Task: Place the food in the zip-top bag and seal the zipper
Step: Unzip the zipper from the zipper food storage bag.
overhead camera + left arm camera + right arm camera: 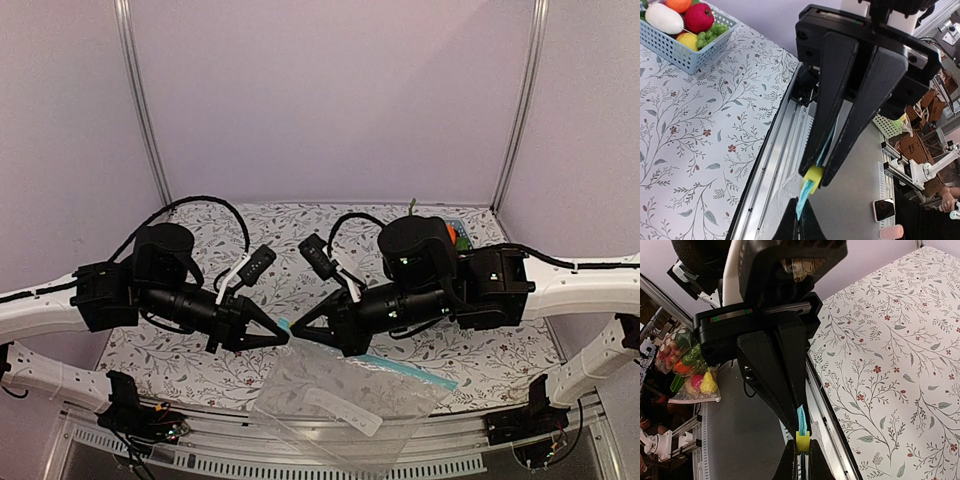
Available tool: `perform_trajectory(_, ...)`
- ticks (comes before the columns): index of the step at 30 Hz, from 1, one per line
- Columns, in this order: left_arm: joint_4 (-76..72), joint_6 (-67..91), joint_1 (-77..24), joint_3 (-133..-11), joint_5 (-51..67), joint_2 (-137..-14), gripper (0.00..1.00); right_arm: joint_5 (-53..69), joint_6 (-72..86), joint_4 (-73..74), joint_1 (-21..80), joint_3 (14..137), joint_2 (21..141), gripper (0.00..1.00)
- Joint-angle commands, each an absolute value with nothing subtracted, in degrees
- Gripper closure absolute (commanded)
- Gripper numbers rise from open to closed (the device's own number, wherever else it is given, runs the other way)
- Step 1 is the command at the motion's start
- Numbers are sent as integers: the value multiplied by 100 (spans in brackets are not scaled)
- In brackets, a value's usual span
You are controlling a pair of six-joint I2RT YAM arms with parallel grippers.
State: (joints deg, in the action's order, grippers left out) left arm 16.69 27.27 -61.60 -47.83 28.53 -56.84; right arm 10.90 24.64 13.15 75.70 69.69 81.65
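The zipper (410, 372) is pinched from both sides: my right fingers are closed tight on it at its yellow slider (814, 179), and my left fingers are clamped on the teal strip just beside, our tips nearly touching. Under it the clear zip-top bag (340, 405) sags past the near edge of the worktop (200, 360), about its middle. The food (699, 17) lies heaped in the blue basket (695, 55) at the far right corner.
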Motion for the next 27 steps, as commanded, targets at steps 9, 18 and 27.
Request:
perform_trajectory(9, 1783, 2733, -6032, -4721, 2666, -5507, 100, 1011, 2507, 1604, 7583, 6737, 7911, 100)
perform_trajectory(18, 1868, 2743, -5975, -4728, 2510, -5499, 100, 989, 2533, 1609, 7585, 6675, 7859, 100)
perform_trajectory(27, 1949, 2762, -5851, -4720, 2323, -5493, 100, 950, 2542, 1625, 7585, 6637, 7802, 100)
